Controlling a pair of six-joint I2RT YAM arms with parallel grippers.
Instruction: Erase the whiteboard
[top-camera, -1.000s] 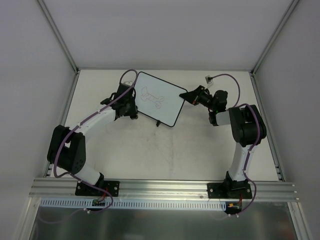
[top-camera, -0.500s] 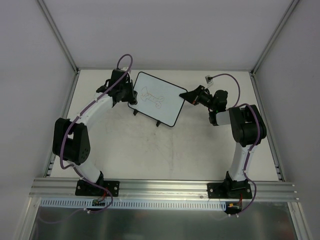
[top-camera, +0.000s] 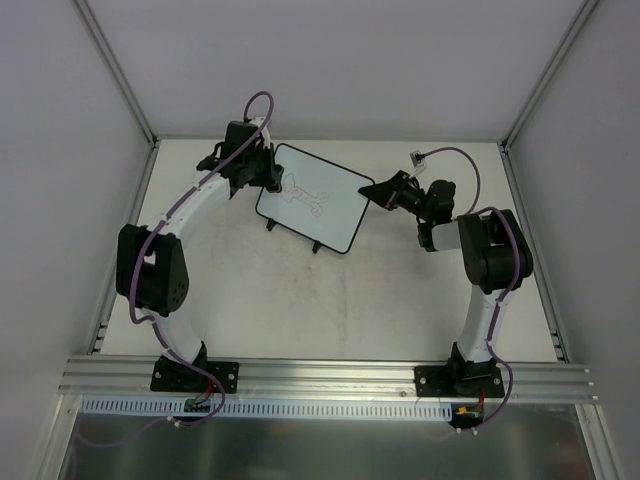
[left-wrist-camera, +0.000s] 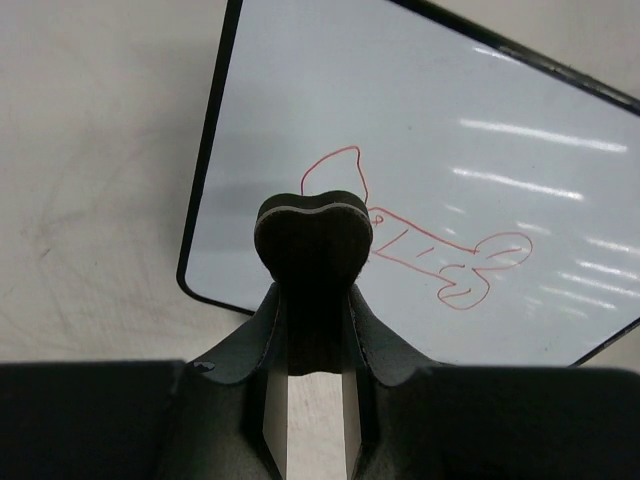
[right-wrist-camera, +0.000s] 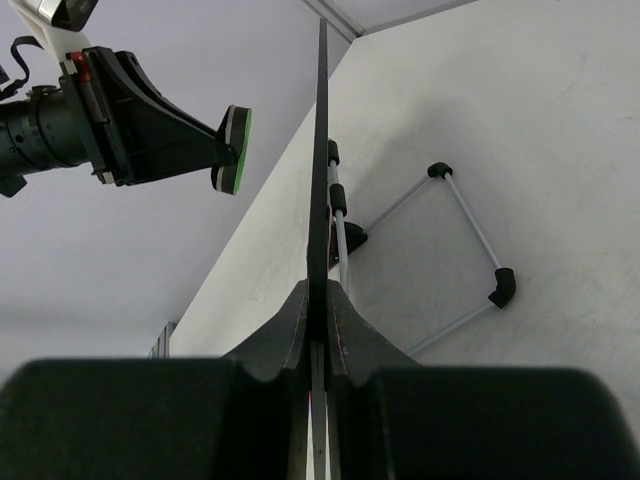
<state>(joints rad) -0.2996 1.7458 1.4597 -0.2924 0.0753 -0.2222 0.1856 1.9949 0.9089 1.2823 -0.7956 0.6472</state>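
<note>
Up top, from the overhead cam, the small white rectangular whiteboard (top-camera: 318, 200) w/ thin black frame stood at the far-centre of the pale table (top-camera: 300, 300), between both arms. The left gripper (top-camera: 270, 178) overlapped its far-left corner, but what it held was too small to make out. The right gripper (top-camera: 368, 190) met the board's right short edge, jaw gap unreadable. The long axis ran left to right, w/ the right end angled a bit nearer the bases. Two black feet (top-camera: 268, 222) poked out under the near long edge. A faint bone-shaped line drawing (top-camera: 305, 192) lay roughly along that axis.

Left wrist cam: the left gripper was clamped tight on a small dark eraser pad (left-wrist-camera: 313, 238), which hid part of the drawing, red here. The board's right side was cut off by the frame. Whether the pad touched the surface, couldn't tell.

Right wrist cam: the board showed edge-on as a thin black line, drawn face hidden. The right gripper was pinched closed on that edge. Behind it a thin wire stand (right-wrist-camera: 468, 215) w/ black end caps rested on the table. The pad, green-rimmed here, faced the board w/ a gap between.
</note>
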